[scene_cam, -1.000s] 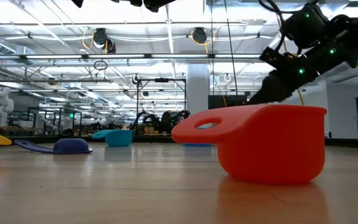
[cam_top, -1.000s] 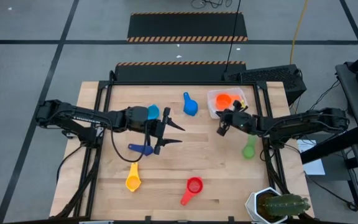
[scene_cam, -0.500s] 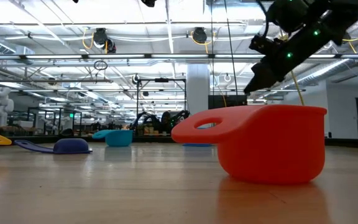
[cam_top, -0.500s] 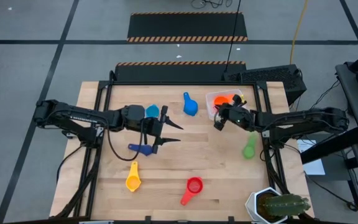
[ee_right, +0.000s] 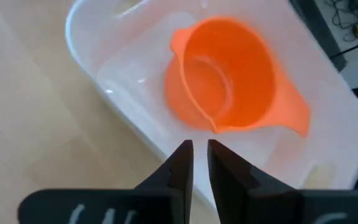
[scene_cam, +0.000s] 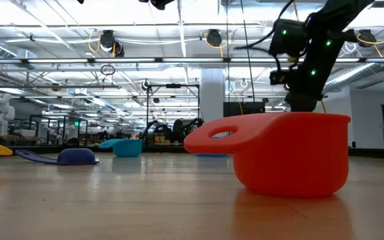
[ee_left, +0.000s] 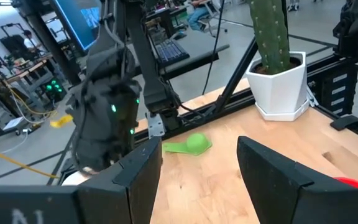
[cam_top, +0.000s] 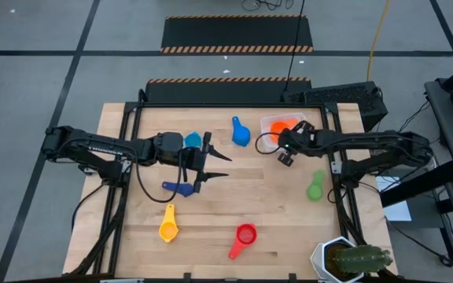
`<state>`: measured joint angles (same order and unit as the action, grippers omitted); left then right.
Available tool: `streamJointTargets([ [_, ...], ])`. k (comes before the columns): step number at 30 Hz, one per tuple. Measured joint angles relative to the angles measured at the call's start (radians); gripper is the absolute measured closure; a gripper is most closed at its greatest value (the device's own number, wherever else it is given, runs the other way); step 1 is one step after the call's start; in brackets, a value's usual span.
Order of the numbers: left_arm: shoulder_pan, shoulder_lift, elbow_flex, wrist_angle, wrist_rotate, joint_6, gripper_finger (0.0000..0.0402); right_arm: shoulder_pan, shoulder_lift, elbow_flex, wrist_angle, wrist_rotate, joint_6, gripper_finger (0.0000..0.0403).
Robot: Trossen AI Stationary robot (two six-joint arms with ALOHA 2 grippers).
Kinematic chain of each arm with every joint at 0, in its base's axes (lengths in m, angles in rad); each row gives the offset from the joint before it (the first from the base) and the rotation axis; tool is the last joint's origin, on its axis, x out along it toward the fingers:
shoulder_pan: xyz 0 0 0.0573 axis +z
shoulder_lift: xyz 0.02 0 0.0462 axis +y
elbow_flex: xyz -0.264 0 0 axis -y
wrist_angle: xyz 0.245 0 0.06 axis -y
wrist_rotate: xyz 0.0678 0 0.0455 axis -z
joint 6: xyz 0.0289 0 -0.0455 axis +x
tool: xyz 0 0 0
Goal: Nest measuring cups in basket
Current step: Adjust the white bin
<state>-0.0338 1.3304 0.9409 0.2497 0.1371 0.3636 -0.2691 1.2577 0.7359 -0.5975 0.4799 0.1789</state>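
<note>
The white basket [cam_top: 268,126] stands at the far right and holds the orange cup [ee_right: 225,81], mouth up. My right gripper [ee_right: 199,146] hovers over the basket's near wall [ee_right: 129,121], pointing down, shut and empty. My left gripper [cam_top: 217,166] is open and empty at mid-table, above the wood. The light blue cup [cam_top: 193,141], the blue cup [cam_top: 240,132], the navy cup [cam_top: 179,188], the yellow cup [cam_top: 168,225], the red cup [cam_top: 244,235] and the green cup [cam_top: 315,187] lie apart on the table.
A white pot with a cactus [cam_top: 352,258] stands at the near right corner. The red cup [scene_cam: 279,153] fills the front of the low view. Bare wood lies between the blue cup and the red cup.
My right gripper has turned at the wrist beside the basket's near wall, tipping to point down at it. The cups have stayed where they were.
</note>
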Motion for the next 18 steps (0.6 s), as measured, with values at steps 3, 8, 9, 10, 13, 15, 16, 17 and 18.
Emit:
streamJointTargets([
  [3, 0.000, 0.000, 0.000, 0.001, -0.007, -0.004, 0.0188, 0.003, 0.040, 0.009, 0.001, 0.051, 0.063, 0.0350],
  [8, -0.001, 0.000, 0.000, -0.009, -0.007, -0.004, 0.0188, 0.014, 0.039, 0.093, -0.081, 0.155, 0.282, 0.0335],
  [9, -0.001, 0.000, 0.000, -0.011, -0.007, -0.003, 0.0188, 0.018, 0.032, 0.118, -0.109, 0.175, 0.314, 0.0331],
  [10, -0.001, 0.000, 0.000, -0.012, -0.007, -0.002, 0.0188, 0.022, 0.025, 0.139, -0.138, 0.192, 0.333, 0.0329],
  [13, 0.000, 0.000, 0.000, -0.012, -0.007, -0.001, 0.0188, 0.006, 0.020, 0.183, -0.241, 0.246, 0.358, 0.0328],
  [15, 0.000, 0.000, 0.000, -0.012, -0.007, 0.000, 0.0188, -0.042, 0.021, 0.188, -0.313, 0.267, 0.394, 0.0333],
  [16, 0.000, 0.000, 0.000, -0.012, -0.007, 0.000, 0.0188, -0.071, 0.021, 0.188, -0.340, 0.273, 0.420, 0.0336],
  [17, 0.000, 0.000, 0.000, -0.012, -0.007, 0.000, 0.0188, -0.098, 0.021, 0.186, -0.360, 0.274, 0.443, 0.0339],
  [18, 0.000, 0.000, 0.000, -0.012, -0.007, 0.000, 0.0188, -0.121, 0.021, 0.184, -0.373, 0.275, 0.465, 0.0341],
])
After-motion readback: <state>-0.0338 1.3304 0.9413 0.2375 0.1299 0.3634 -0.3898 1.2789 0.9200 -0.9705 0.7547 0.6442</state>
